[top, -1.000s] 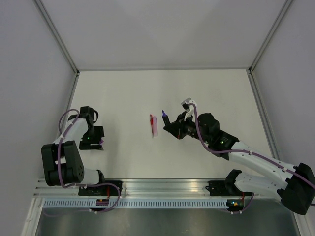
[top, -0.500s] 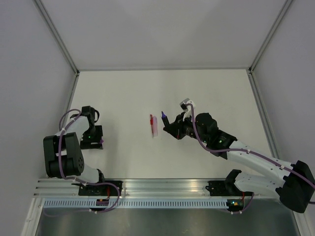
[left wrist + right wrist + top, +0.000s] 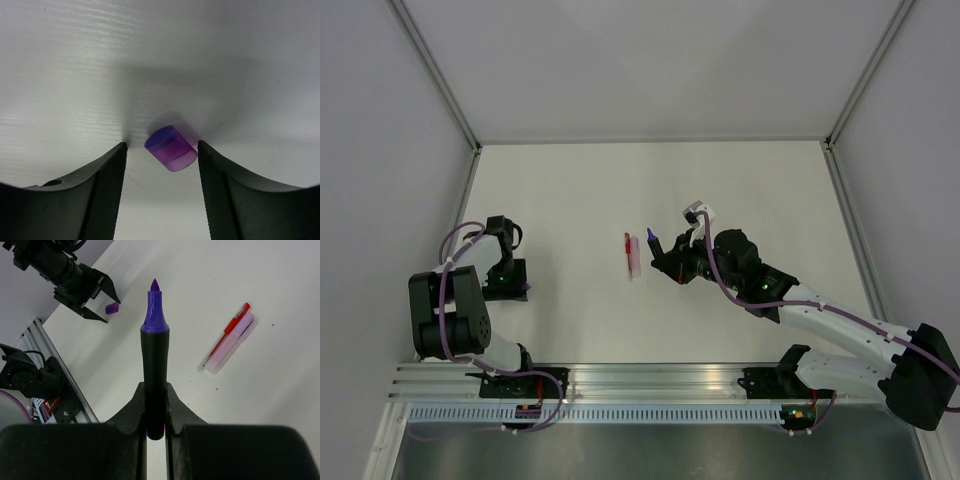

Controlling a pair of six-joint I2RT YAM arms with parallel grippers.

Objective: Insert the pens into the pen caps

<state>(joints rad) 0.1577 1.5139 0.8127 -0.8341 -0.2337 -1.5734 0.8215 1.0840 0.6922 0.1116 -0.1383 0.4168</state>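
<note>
Firmly clamping the purple pen (image 3: pixel 154 345) in the right hand (image 3: pixel 155 395), near the middle of the surface (image 3: pixel 570 200). Holding the left hand (image 3: pixel 161 147) apart around the purple cap (image 3: pixel 171 148), by the left edge.

Left arm (image 3: pixel 445 320) and right arm (image 3: pixel 830 322) in black joints and white links, purple cables (image 3: pixel 441 275), ribbed black end effector fingers (image 3: pixel 107 195)

Top camera looking down from behind; left wrist peering close at purple cap (image 3: pixel 171 148); right wrist seeing it distantly.
</note>
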